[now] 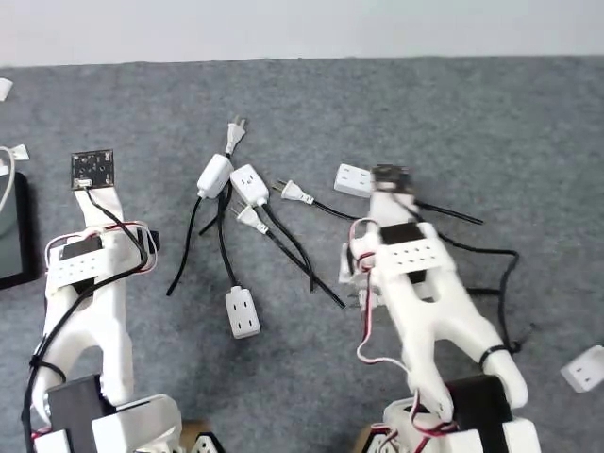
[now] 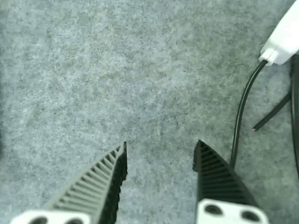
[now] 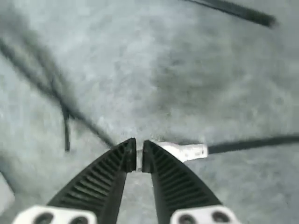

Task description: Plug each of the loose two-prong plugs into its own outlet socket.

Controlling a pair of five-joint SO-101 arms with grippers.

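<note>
My right gripper [image 3: 138, 149] is pinched on the end of a white plug [image 3: 187, 151], fingers all but together. The plug's black cord [image 3: 252, 143] trails away over the grey surface [image 1: 491, 113]. From the high view that puts the plug right of centre, under the arm's head and just beside a socket [image 1: 354, 179]. I can't tell whether the plug is touching the surface. My left gripper [image 2: 161, 143] hangs wide open over bare grey near the left edge, holding nothing, with a white cord end [image 2: 285, 37] off to one side of it. In the centre is the tangle of black leads. The centre socket [image 1: 247, 184] sits there, with the small plug [image 1: 250, 217] just beside it on the near side. The middle plug [image 1: 297, 193] lies loose between the centre socket and the socket by my right gripper. The far plug [image 1: 234, 132] lies closest to the far edge, prongs bare. The near socket [image 1: 243, 313] lies on its own toward the near edge. The right socket [image 1: 582, 368] is at the right edge, well apart from everything.
</note>
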